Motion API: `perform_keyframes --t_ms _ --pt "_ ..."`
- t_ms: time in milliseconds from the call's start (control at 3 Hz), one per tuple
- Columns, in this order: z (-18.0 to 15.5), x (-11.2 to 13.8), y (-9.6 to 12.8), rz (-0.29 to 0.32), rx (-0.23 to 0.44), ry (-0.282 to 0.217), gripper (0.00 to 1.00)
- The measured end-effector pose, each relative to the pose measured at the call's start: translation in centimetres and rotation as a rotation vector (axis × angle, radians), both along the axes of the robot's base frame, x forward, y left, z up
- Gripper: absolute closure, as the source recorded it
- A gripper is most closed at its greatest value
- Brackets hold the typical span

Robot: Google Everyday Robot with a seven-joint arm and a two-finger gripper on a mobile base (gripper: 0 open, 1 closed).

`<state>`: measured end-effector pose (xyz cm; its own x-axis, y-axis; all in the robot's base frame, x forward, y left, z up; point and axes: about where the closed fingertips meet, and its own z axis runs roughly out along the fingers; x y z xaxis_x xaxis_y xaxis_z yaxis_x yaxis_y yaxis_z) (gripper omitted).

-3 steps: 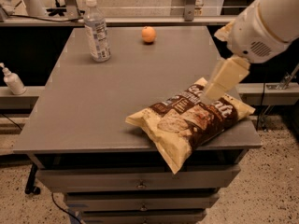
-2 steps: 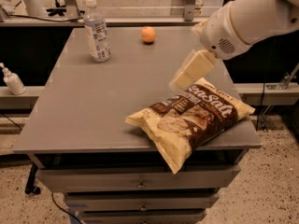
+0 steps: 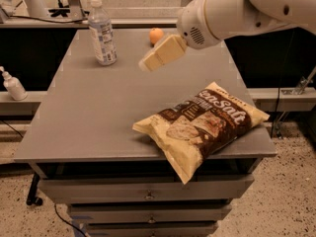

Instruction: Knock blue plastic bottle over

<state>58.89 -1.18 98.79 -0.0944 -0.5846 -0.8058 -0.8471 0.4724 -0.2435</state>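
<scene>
The bottle [image 3: 102, 31] stands upright at the far left of the table [image 3: 98, 127], to the left of the gripper [image 3: 150, 61] and a little beyond it. Its long axis is vertical and its white cap points straight up. The white label has blue print too small to read.

The gripper hangs above the tabletop on a tilt, tip aimed down and left toward the bottle but apart from it. It carries nothing, and whether it is spread or closed cannot be told.

Just behind the gripper lies a small orange ball [image 3: 156, 35]. Nearer the camera, to the gripper's right, a brown and cream snack bag [image 3: 202, 127] lies flat, one corner over the table's front edge — the letters "Salt" can be read on it. Far to the left, off the table, stands a white pump bottle [image 3: 12, 85].

A second ago the gripper was over the bag — it has since swung left toward the bottle. The bottle, ball and bag have not moved.
</scene>
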Motion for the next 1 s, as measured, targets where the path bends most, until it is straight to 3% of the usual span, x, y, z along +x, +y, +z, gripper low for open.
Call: perform_keyframes --t_ms 333,667,1000 --pt "0.0 0.0 0.0 0.0 0.0 0.0 0.0" --pt "0.0 1.9 3.5 0.037 0.056 -0.034 0.0" --pt "-0.8 5.5 9.6 0.103 0.148 -0.057 0.0"
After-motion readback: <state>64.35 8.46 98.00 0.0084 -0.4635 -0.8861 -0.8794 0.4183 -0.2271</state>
